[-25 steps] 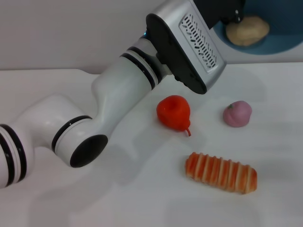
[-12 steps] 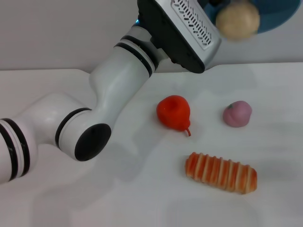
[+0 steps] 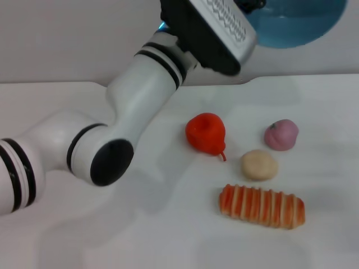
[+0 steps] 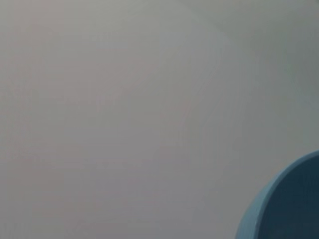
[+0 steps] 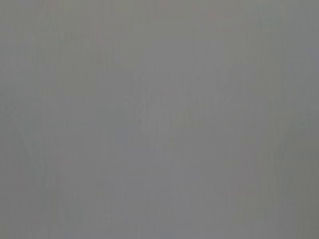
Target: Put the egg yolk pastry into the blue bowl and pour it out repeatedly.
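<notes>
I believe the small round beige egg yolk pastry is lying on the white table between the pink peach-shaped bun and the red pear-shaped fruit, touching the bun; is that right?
Not quite. The head view shows the small round beige egg yolk pastry on the white table, below and between the pink peach-shaped bun and red pear-shaped fruit, but apart from the bun, not touching it.

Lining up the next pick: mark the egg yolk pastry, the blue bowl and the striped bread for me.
egg yolk pastry [image 3: 259,165], head view, middle of its dome.
blue bowl [image 3: 294,22], head view, its raised outer wall.
striped bread [image 3: 262,205], head view, middle of the loaf.
</notes>
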